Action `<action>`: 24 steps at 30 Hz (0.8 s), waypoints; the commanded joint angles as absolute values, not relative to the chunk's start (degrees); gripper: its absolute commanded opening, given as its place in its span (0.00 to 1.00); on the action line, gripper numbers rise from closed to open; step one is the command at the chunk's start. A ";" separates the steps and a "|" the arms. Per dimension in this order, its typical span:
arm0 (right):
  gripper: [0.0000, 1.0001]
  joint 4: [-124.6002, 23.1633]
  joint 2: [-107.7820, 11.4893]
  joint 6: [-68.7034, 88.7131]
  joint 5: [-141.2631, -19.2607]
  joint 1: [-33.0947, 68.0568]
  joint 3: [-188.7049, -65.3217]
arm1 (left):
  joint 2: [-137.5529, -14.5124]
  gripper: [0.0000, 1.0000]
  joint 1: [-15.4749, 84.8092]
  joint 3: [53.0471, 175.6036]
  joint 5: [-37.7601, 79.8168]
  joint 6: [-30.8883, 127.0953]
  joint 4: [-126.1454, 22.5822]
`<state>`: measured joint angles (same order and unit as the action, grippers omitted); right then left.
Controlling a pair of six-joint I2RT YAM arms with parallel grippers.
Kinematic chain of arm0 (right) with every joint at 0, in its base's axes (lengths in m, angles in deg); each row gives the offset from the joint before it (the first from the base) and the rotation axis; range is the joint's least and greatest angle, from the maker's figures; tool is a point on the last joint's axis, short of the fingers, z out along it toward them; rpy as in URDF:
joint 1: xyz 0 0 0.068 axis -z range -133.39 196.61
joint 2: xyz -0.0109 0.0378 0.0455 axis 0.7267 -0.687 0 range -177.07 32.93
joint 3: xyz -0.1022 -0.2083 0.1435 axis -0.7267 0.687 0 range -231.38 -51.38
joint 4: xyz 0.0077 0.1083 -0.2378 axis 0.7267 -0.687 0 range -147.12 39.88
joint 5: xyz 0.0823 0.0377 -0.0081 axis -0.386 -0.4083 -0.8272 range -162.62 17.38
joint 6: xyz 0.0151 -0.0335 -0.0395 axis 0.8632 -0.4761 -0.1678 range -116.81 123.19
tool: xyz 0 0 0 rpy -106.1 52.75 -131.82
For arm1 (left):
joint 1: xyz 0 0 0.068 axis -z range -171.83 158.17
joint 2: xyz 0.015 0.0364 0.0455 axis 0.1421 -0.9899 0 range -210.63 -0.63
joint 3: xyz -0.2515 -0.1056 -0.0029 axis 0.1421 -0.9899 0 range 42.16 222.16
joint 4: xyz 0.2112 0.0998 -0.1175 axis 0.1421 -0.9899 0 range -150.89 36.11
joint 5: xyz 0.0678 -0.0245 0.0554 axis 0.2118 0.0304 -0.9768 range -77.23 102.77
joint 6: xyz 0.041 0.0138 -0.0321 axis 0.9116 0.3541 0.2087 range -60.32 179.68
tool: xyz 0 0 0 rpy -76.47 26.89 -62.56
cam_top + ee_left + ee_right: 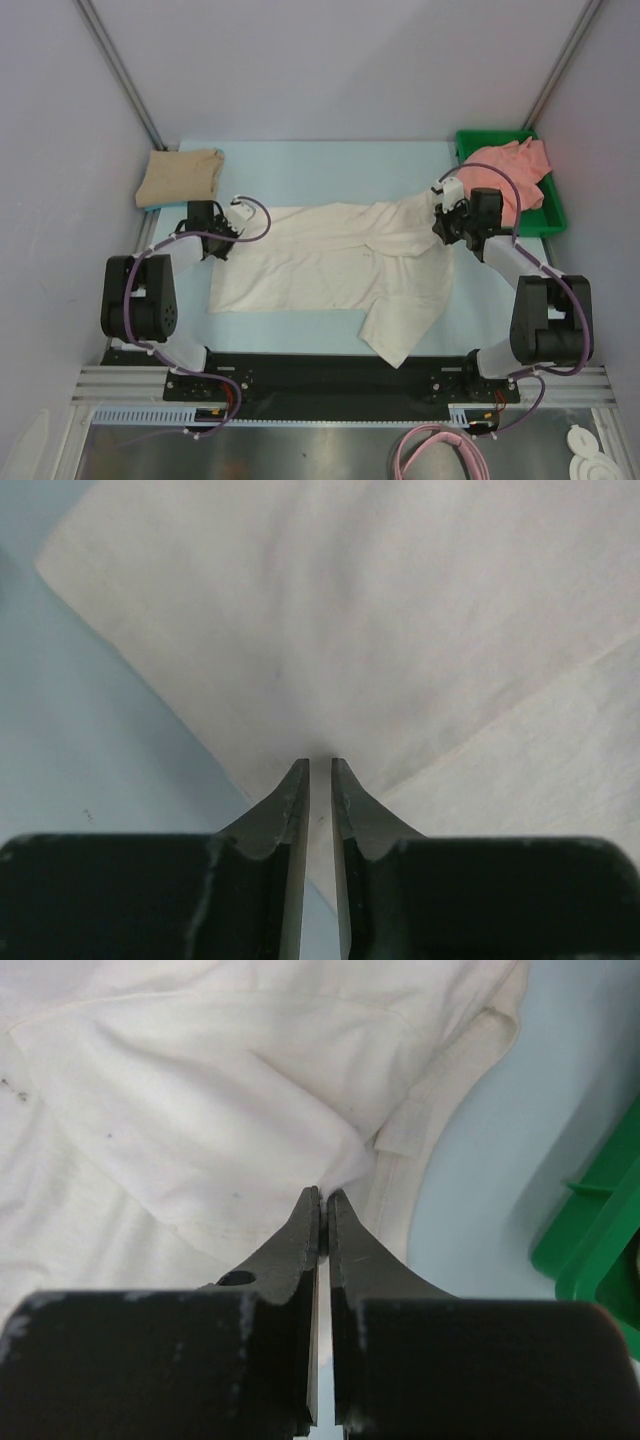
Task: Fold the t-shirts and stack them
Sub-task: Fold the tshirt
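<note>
Soft, creased cream-white t-shirt [330,265]; only the right gripper [322,1196] pinches its fabric

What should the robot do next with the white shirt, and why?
Probably let go of the fabric with the right end effector: only it pinches the cream-white shirt, at the edge of the folded-over part, which lies spread out.
</note>
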<state>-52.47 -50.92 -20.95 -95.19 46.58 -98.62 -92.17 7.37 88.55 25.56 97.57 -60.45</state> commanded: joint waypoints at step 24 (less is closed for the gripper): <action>0.46 -46.07 -58.13 -27.47 -90.10 39.41 -109.40 | -97.92 0.08 9.47 89.44 17.52 98.62 -54.15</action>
